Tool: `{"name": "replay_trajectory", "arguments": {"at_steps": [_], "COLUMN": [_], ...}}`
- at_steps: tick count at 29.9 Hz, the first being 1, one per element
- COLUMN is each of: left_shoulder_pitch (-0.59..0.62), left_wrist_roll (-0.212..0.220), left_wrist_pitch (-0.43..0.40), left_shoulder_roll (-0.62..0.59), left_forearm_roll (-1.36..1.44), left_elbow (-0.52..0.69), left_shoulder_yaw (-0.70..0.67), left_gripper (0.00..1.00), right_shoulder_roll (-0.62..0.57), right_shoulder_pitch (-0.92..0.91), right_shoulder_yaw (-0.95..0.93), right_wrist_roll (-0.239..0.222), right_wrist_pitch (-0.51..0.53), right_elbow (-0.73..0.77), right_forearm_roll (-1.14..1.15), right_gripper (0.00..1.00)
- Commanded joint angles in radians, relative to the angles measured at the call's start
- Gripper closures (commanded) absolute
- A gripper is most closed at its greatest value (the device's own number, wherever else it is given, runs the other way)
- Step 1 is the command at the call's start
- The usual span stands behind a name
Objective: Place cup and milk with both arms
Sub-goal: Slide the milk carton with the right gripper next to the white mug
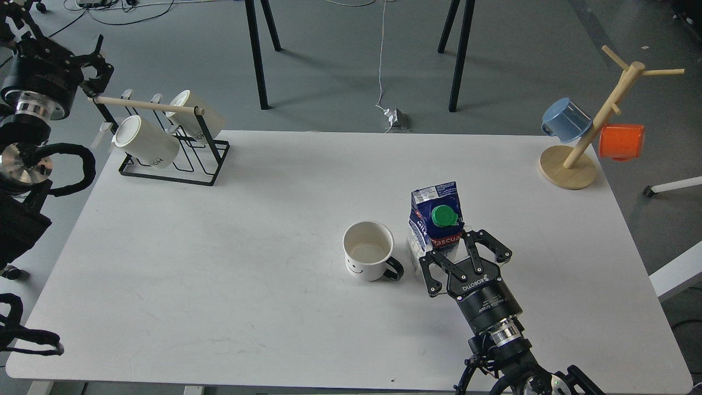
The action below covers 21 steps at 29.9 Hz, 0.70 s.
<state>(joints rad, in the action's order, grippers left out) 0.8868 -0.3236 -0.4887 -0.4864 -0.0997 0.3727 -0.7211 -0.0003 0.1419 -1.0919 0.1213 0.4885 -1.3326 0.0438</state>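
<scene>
The cup (368, 251), a white mug with a black handle and a smiley face, stands upright on the white table (247, 247) near the middle, its handle pointing right. The milk (436, 218), a blue-and-white Pascual carton with a green cap, stands upright just right of the cup's handle. My right gripper (447, 251) comes in from the bottom right and is shut on the carton's lower part, a finger on each side. I cannot tell whether the carton rests on the table. My left gripper (94, 59) is off the table at the far top left, open and empty.
A black wire rack (170, 167) with two cream mugs (145, 141) stands at the table's back left, close to my left gripper. A wooden mug tree (570, 164) with a blue cup (565, 118) and an orange cup (621, 141) stands at the back right.
</scene>
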Motion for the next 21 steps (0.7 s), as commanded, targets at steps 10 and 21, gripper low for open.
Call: {"name": "replay_trajectory", "arguments": {"at_steps": [10, 21], "left_shoulder_pitch": [-0.017, -0.017], "left_wrist_roll": [0.0, 0.0], "left_wrist_pitch": [0.0, 0.0], "left_shoulder_roll": [-0.003, -0.003], "left_forearm_roll": [0.0, 0.0], "left_elbow": [0.0, 0.0], "left_shoulder_yaw": [0.009, 0.02], "left_gripper": [0.0, 0.0], "right_shoulder_roll": [0.0, 0.0], "right_shoulder_pitch": [-0.067, -0.091], "right_shoulder_yaw": [0.009, 0.01], "right_wrist_roll": [0.0, 0.0], "right_wrist_pitch": [0.0, 0.0], "right_elbow": [0.098, 0.133], "right_forearm_roll": [0.002, 0.002], "right_gripper": [0.53, 0.53]}}
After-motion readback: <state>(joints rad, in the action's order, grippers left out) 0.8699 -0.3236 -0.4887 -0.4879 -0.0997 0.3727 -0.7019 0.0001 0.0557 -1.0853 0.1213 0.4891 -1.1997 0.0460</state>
